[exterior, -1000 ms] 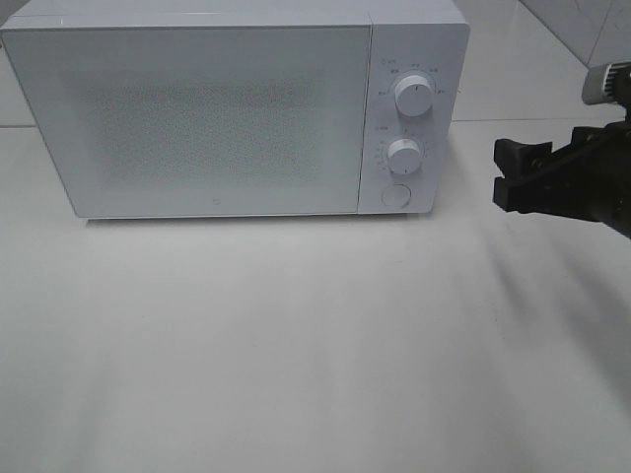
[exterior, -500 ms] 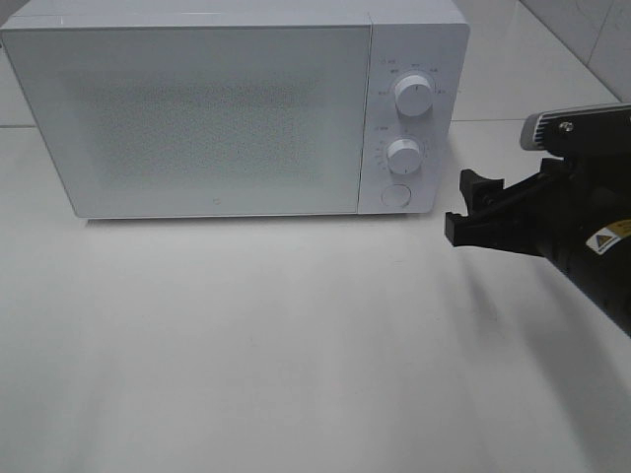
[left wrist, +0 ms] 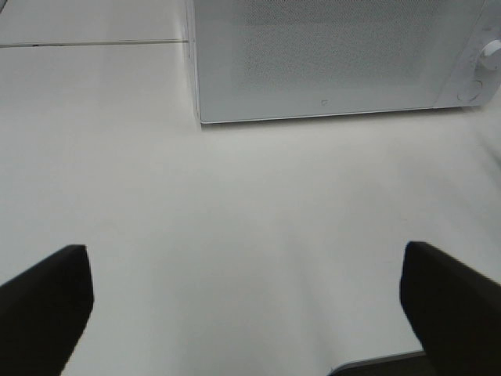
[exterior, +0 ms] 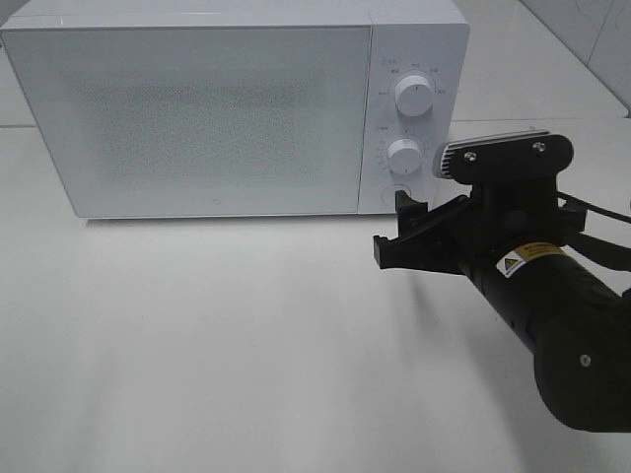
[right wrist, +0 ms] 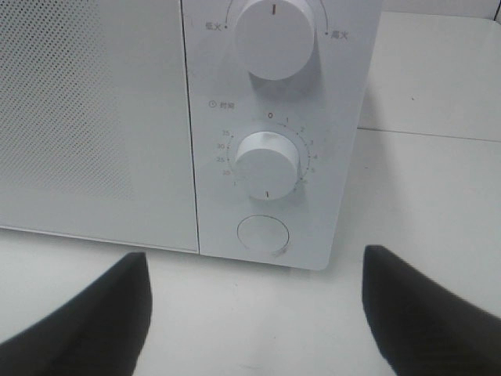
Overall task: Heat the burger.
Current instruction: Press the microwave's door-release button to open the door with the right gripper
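Observation:
The burger is out of view in every frame. A white microwave [exterior: 197, 118] stands at the back of the table with its door closed. My right gripper [exterior: 392, 229] hovers open just in front of the control panel, nothing between its fingers. The right wrist view looks past that gripper [right wrist: 254, 313] at the upper knob [right wrist: 274, 31], the timer knob [right wrist: 268, 163] and the round button [right wrist: 262, 233]. My left gripper [left wrist: 246, 309] is open and empty over bare table, well back from the microwave [left wrist: 337, 55]; the exterior view does not show it.
The white table [exterior: 246, 335] stretches in front of the microwave. Tiled wall and table seams lie behind and to the right of it. The right arm's black body [exterior: 552, 325] fills the lower right of the exterior view.
My right arm has swung in from the right edge toward the microwave's control panel, its gripper staying open. The microwave has not moved.

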